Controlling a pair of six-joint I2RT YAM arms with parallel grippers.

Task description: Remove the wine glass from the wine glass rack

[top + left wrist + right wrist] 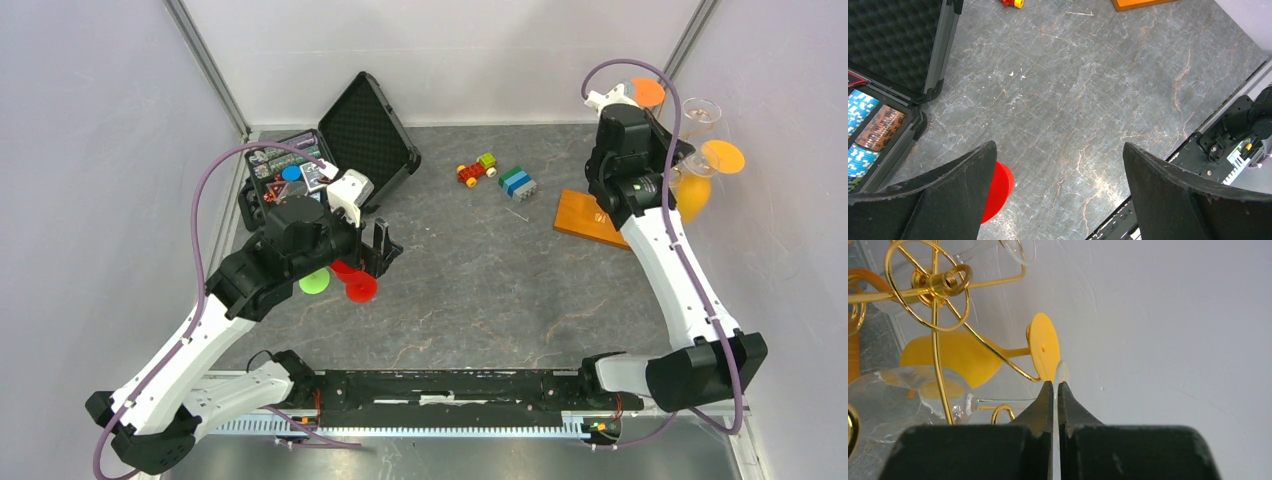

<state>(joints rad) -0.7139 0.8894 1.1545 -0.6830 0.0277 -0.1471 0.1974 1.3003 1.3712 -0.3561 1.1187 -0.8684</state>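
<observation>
The wine glass rack (pixel 933 287) is gold wire on an orange-brown wooden base (pixel 585 215) at the far right. A clear wine glass (pixel 903 400) hangs upside down among its arms. Its thin clear foot (pixel 1062 371) is pinched between the fingertips of my right gripper (pixel 1055 386), which is shut on it. A yellow wine glass (pixel 955 357) hangs just behind, its foot (pixel 1043 346) close to my fingertips. My left gripper (pixel 1058 150) is open over bare table, with nothing between its fingers. A red wine glass (pixel 998 187) lies beside its left finger.
More glasses with orange feet (pixel 722 157) hang on the rack by the right wall. An open black case (pixel 365 130) stands at the back left. A toy car (pixel 477 168) and blue-green blocks (pixel 517 181) sit mid-back. A green disc (pixel 315 282) lies under the left arm.
</observation>
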